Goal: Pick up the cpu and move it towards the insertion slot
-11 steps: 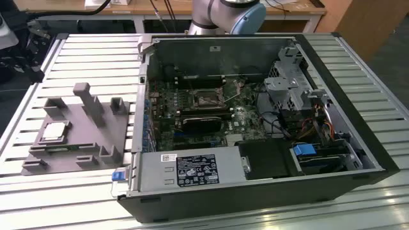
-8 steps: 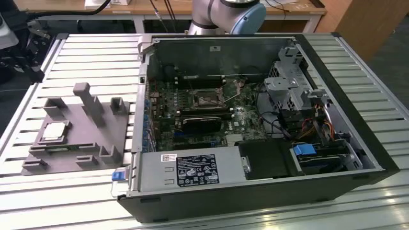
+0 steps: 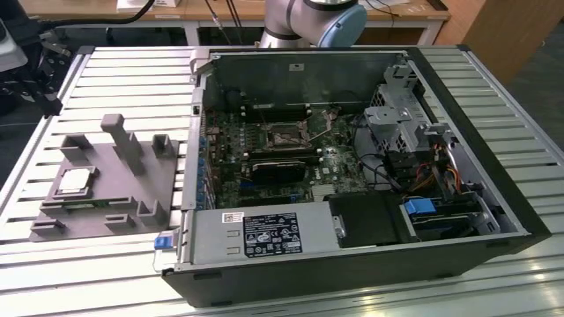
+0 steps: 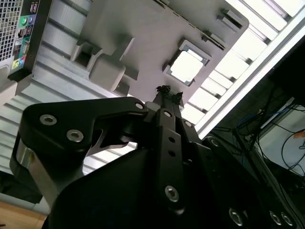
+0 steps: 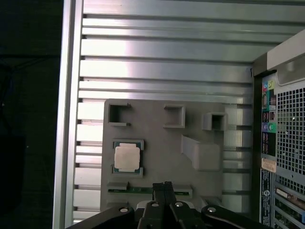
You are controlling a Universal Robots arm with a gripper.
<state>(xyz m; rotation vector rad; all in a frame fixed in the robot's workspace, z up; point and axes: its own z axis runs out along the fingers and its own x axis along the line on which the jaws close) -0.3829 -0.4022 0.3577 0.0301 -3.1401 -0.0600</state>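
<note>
First wrist view is showing the fingers [image 5: 158, 189] pressed together, gripping nothing, hanging above the grey tray [image 5: 157, 138] where the cpu [image 5: 127, 158] is sitting. The ribbed metal desk [image 5: 167, 47] is carrying the tray and an open computer case [image 3: 493, 145], with the insertion slot [image 3: 284, 137] inside.

No text is reading legibly anywhere. The power supply box [image 3: 211, 239] is carrying a large label [image 3: 273, 234] with dense print and small round marks, all too small to make out. A small white sticker [image 3: 232, 216] is sitting just beside it, with dark marks that cannot be read. In the first wrist view, the computer case [image 5: 287, 143] is showing a pale sticker [image 5: 269, 165] on its rear panel, illegible too. The cpu [image 5: 127, 158] top is showing no print I can read.
</note>
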